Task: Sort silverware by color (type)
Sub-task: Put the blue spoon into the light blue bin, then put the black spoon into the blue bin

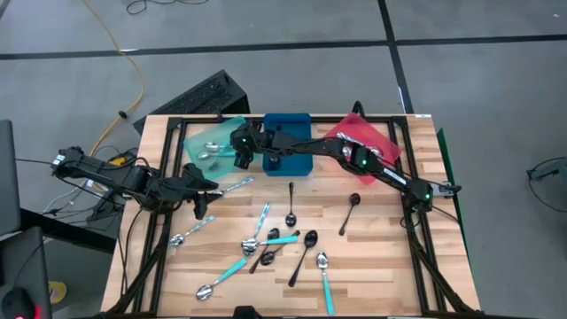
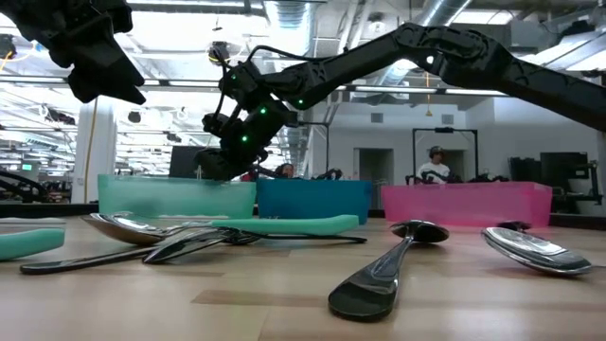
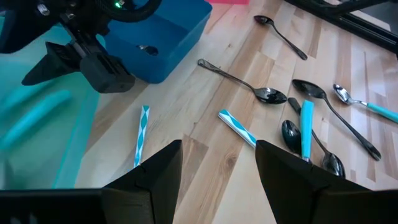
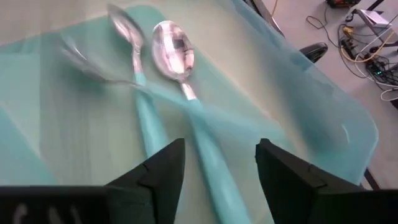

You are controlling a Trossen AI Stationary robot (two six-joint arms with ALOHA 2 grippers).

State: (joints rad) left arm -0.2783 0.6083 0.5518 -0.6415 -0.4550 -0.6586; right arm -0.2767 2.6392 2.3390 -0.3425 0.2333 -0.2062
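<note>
Silverware is small spoons in three finishes: glossy metal bowls on matte teal plastic handles, all-black, and silver with teal-and-white patterned handles; most lie scattered on the pale wood-plank table (image 1: 381,266), e.g. a black spoon (image 1: 350,213), a pattern-handled one (image 1: 291,206) and a teal-handled spoon (image 1: 325,276). Right gripper (image 1: 241,147) hangs over the translucent teal tray (image 4: 323,106), fingers spread and empty, above three teal-handled spoons (image 4: 186,93) lying crossed on its smooth floor. Left gripper (image 1: 200,197) is raised over the table's left side, fingers apart, nothing in them; blue tray (image 1: 287,124) and red tray (image 1: 376,133) are rectangular plastic.
</note>
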